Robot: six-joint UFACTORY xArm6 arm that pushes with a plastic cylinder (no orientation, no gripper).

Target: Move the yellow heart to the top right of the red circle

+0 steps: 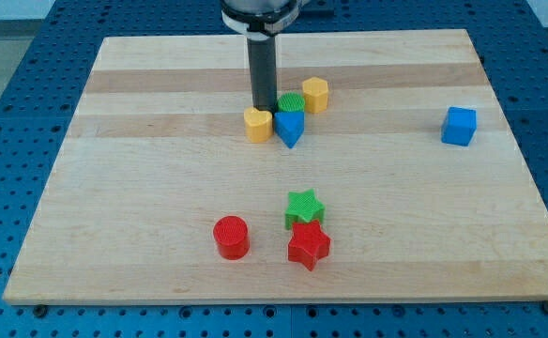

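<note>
My tool is only a straight dark rod, so it has no jaws to spread, press together or pinch with. It can only push. My tip (264, 109) stands just behind the yellow heart (258, 124), on the side toward the view's top, and seems to touch the heart's upper edge or nearly so. I judge it is placed there because the red circle (231, 237) lies well apart from the heart, toward the view's bottom and a little to the left. A push from behind would send the heart down the tabletop (143, 188) toward it.

The heart sits in a tight group. The blue triangle-like block (290, 128) is just to the right of the heart, touching it or almost. The green round block (291, 102) is behind that one, up and right of the heart, and the yellow hexagon (315, 95) is a little farther right again. The heart must leave without dragging these along.

The green star (303, 206) and the red star (309, 245) lie far below the heart, the two touching each other, just right of the red circle. They crowd the place where the heart should end. The blue cube (459, 125) is far to the right of the heart.

The blue block covers part of the green round block, but I can still see its round shape. I cannot tell if my tip truly touches the heart. The arm above the rod is cut off at the view's top.
</note>
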